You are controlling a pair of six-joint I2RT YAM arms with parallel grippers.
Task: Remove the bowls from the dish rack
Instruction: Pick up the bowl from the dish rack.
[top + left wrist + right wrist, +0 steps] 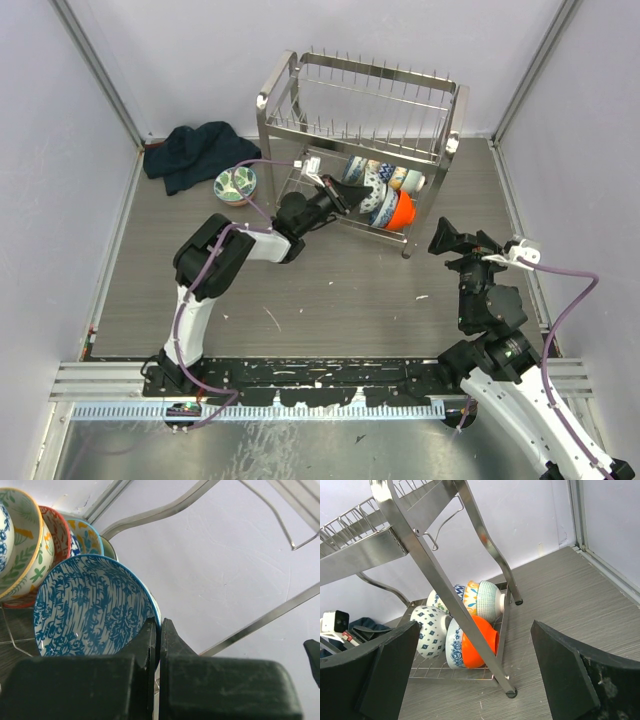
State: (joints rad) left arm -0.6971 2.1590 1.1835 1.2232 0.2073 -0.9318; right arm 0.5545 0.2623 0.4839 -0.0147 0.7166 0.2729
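Your left end effector (159,626) pinched a blue bowl (90,610) in the rack (436,572) (right end effector (475,670) spread); drawing it out was due next.

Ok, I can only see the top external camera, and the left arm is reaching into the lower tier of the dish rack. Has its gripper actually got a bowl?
Observer: The left wrist view shows the left gripper closed on the rim of a blue-patterned bowl, the one nearest that camera.
Operator: Is the right gripper holding anything?
Observer: No. The right wrist view shows the right gripper open and empty, facing the dish rack from outside.
Operator: Which bowl is closest to it?
Observer: The orange bowl, standing on edge in the lower tier, partly behind the rack's leg.
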